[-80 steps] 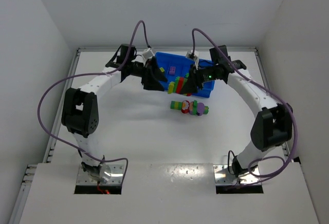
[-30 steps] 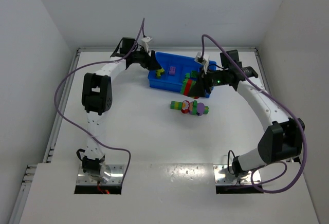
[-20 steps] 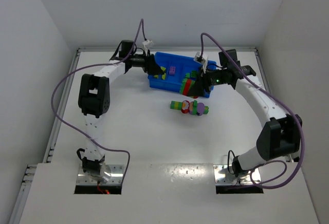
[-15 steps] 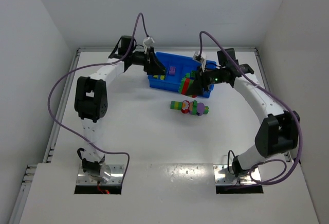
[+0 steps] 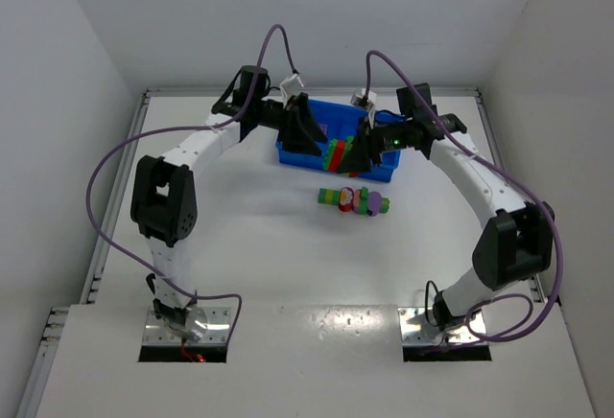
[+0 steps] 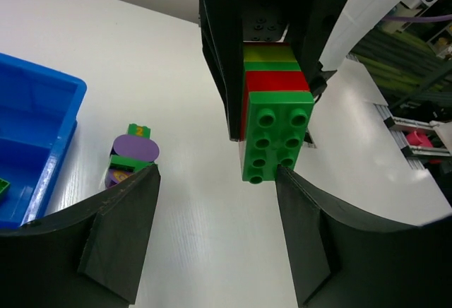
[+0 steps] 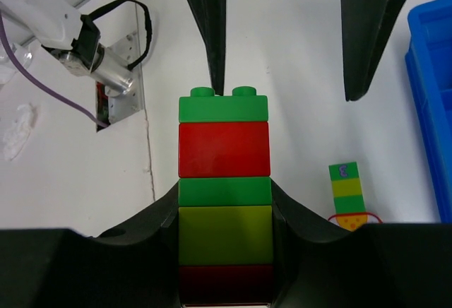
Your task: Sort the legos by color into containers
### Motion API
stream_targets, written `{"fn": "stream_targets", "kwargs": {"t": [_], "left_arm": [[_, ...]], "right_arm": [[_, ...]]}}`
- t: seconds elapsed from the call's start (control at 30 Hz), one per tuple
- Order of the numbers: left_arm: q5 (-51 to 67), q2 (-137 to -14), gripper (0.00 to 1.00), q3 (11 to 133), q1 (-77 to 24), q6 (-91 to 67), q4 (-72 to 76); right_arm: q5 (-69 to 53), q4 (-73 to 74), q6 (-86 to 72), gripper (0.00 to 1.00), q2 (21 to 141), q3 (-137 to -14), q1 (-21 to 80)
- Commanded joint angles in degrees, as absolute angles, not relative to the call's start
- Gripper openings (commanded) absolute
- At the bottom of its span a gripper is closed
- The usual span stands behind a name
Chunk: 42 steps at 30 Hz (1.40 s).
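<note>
My right gripper [image 5: 357,150] [image 7: 224,196] is shut on a striped lego stick [image 7: 224,145] of green, red, green, yellow and red bricks, held above the table in front of the blue tray [image 5: 336,109]. The stick also shows in the top view [image 5: 336,156] and the left wrist view [image 6: 277,128]. My left gripper [image 5: 307,136] [image 6: 215,181] is open and empty and faces the stick's green end. That end lies close to one of its fingers [image 7: 210,32]. More legos [image 5: 353,199] lie snapped together on the table just in front of the tray.
The tray's edge is at the left of the left wrist view [image 6: 32,138] and at the right of the right wrist view [image 7: 432,110]. A green and yellow stick [image 7: 346,188] and a purple and green piece [image 6: 133,154] lie on the table.
My left gripper has swung right from the tray's left end, now open and facing the stick. My right gripper has barely moved with the stick.
</note>
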<state>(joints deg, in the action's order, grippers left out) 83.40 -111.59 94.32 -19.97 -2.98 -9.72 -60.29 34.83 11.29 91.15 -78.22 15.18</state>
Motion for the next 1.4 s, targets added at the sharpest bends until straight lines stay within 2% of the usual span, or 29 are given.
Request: {"fn": "stream_targets", "kwargs": {"t": [0.0, 0.23, 0.6, 0.87, 1.1, 1.23, 1.33, 1.37], "left_arm": [[89.03, -108.28, 0.71, 94.04, -20.3, -1.32, -9.14], [90.35, -108.28, 0.66, 95.1, -21.36, -1.85, -9.14], [92.64, -108.28, 0.66, 94.49, -21.88, -2.37, -9.14], [92.64, -107.75, 0.76, 93.43, -21.88, -1.85, -9.14], [92.64, -107.75, 0.79, 92.9, -21.88, -1.85, -9.14], [92.64, -107.75, 0.68, 93.52, -21.88, -3.07, -9.14], [92.64, -107.75, 0.55, 94.04, -22.41, -3.69, -9.14], [92.64, -107.75, 0.48, 94.04, -22.41, -3.69, -9.14]], "right_arm": [[-63.37, 32.17, 10.99, 0.0, 91.49, -80.95, 16.17], [-62.31, 31.65, 10.99, 0.0, 92.02, -81.47, 16.17], [-61.7, 31.11, 10.99, 0.0, 93.69, -82.53, 16.17], [-61.17, 32.17, 11.6, 0.0, 93.17, -82.53, 15.56], [-61.17, 32.7, 12.66, 0.0, 92.64, -81.39, 15.56], [-60.64, 32.7, 12.66, 0.0, 92.64, -81.39, 15.56], [-60.64, 32.7, 12.66, 0.0, 92.64, -81.39, 15.56], [-60.12, 32.7, 12.66, 0.0, 93.16, -81.91, 15.56]]}}
